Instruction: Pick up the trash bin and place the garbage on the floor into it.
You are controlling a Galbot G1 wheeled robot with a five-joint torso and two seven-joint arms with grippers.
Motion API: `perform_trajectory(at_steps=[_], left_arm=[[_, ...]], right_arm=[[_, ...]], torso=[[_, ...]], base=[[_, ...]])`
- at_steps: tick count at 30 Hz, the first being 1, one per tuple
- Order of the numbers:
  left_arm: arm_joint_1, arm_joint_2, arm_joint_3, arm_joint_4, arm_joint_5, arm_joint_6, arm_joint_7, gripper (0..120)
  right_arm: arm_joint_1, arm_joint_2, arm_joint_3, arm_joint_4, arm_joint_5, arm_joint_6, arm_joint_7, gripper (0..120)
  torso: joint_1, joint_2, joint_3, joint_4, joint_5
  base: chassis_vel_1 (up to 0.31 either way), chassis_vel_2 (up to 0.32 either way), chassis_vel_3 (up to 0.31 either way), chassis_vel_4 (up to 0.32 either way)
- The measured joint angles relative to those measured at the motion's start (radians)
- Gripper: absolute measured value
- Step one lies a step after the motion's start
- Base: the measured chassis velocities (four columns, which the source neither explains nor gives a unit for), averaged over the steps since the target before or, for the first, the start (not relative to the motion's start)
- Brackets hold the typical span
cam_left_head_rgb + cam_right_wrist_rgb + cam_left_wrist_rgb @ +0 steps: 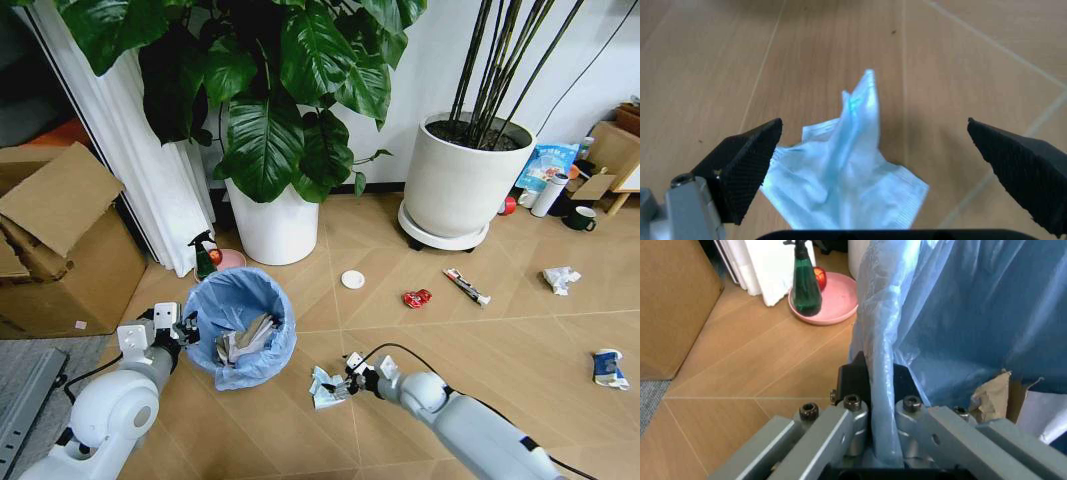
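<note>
Our left tool [881, 410] clamps the trash bin [240, 325] rim; our right tool [890, 165] reaches low, spread around a crumpled face mask, its lower edge hidden.

We see tan herringbone wood-look floor [500, 350]. On it: white flat disc [352, 279], red crumpled wrapper [416, 298], long thin wrapper [467, 287], white tissue wad [560, 279], blue-white packet [606, 368], crumpled pale blue-white face mask in front. Near the wall we see a big white plant pot [275, 225], a second white pot on a wheeled base [460, 185], brown cardboard boxes [60, 250], and a pink dish [232, 260] with a green spray bottle [205, 255].
</note>
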Motion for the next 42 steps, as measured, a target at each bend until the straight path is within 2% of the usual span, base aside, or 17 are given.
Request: perform_trajectory(at_steps=[8, 11, 13, 16, 17, 19, 23, 25, 27, 29, 31, 33, 36, 42], left_arm=[[-0.008, 0.002, -0.001, 0.008, 0.000, -0.001, 0.002, 0], [-0.008, 0.002, -0.002, 0.007, -0.001, -0.001, 0.002, 0], [-0.007, 0.003, -0.003, 0.006, -0.002, -0.001, 0.002, 0], [-0.007, 0.005, -0.005, 0.004, -0.002, -0.002, 0.002, 0], [-0.007, 0.005, -0.005, 0.004, -0.002, -0.002, 0.002, 0], [-0.007, 0.004, -0.005, 0.002, -0.002, -0.002, 0.002, 0], [-0.007, 0.003, -0.005, 0.000, -0.002, -0.002, 0.002, 0], [-0.008, 0.004, -0.005, -0.001, -0.003, -0.003, 0.002, 0], [-0.008, 0.005, -0.005, -0.001, -0.003, -0.003, 0.002, 0], [-0.009, 0.008, -0.006, -0.002, -0.004, -0.003, 0.002, 0], [-0.010, 0.008, -0.006, -0.002, -0.004, -0.003, 0.002, 0], [-0.011, 0.008, -0.006, -0.002, -0.004, -0.003, 0.002, 0], [-0.012, 0.007, -0.005, -0.002, -0.004, -0.003, 0.002, 0], [-0.012, 0.008, -0.004, -0.005, -0.005, -0.003, 0.002, 0]], right_arm=[[0.036, 0.072, -0.013, -0.101, -0.040, 0.007, -0.014, 99], [0.049, 0.097, -0.015, -0.148, -0.054, 0.021, -0.015, 86], [0.053, 0.104, -0.015, -0.158, -0.058, 0.025, -0.015, 84], [0.063, 0.120, -0.007, -0.187, -0.065, 0.032, -0.015, 68], [0.063, 0.120, -0.007, -0.187, -0.065, 0.032, -0.015, 68], [0.065, 0.127, 0.001, -0.203, -0.075, 0.041, -0.014, 56], [0.062, 0.129, 0.011, -0.206, -0.078, 0.043, -0.011, 48], [0.051, 0.131, 0.021, -0.206, -0.082, 0.045, -0.008, 36], [0.046, 0.131, 0.025, -0.206, -0.084, 0.046, -0.006, 32], [0.031, 0.130, 0.035, -0.198, -0.085, 0.049, 0.006, 20], [0.029, 0.129, 0.036, -0.196, -0.085, 0.049, 0.008, 19], [0.016, 0.126, 0.047, -0.184, -0.083, 0.050, 0.023, 7], [0.002, 0.124, 0.058, -0.163, -0.053, 0.040, 0.061, 0], [-0.031, 0.119, 0.105, -0.092, 0.043, -0.011, 0.140, 0]], torso=[[0.000, 0.000, 0.000, 0.0000, -0.0002], [0.000, 0.000, 0.000, 0.0000, -0.0004], [0.000, 0.000, 0.000, 0.0000, -0.0001], [0.000, 0.000, 0.000, 0.0001, -0.0003], [0.000, 0.000, 0.000, 0.0001, -0.0003], [0.000, 0.000, 0.000, 0.0000, -0.0001], [0.000, 0.000, 0.000, 0.0000, -0.0003], [0.000, 0.000, 0.000, 0.0000, -0.0001], [0.000, 0.000, 0.000, 0.0000, -0.0002], [0.000, 0.000, 0.000, 0.0000, -0.0001], [0.000, 0.000, 0.000, 0.0000, -0.0001], [0.000, 0.000, 0.000, 0.0000, -0.0001], [0.000, 0.000, 0.000, 0.0000, -0.0002], [0.000, 0.000, 0.000, 0.0000, 0.0000]], base=[[0.000, 0.000, 0.000, 0.000], [0.000, 0.000, 0.000, 0.000], [0.000, 0.000, 0.000, 0.000], [0.000, 0.000, 0.000, 0.000], [0.000, 0.000, 0.000, 0.000], [0.000, 0.000, 0.000, 0.000], [0.000, 0.000, 0.000, 0.000], [0.000, 0.000, 0.000, 0.000], [0.000, 0.000, 0.000, 0.000], [0.000, 0.000, 0.000, 0.000], [0.000, 0.000, 0.000, 0.000], [0.000, 0.000, 0.000, 0.000], [0.000, 0.000, 0.000, 0.000], [0.000, 0.000, 0.000, 0.000]])
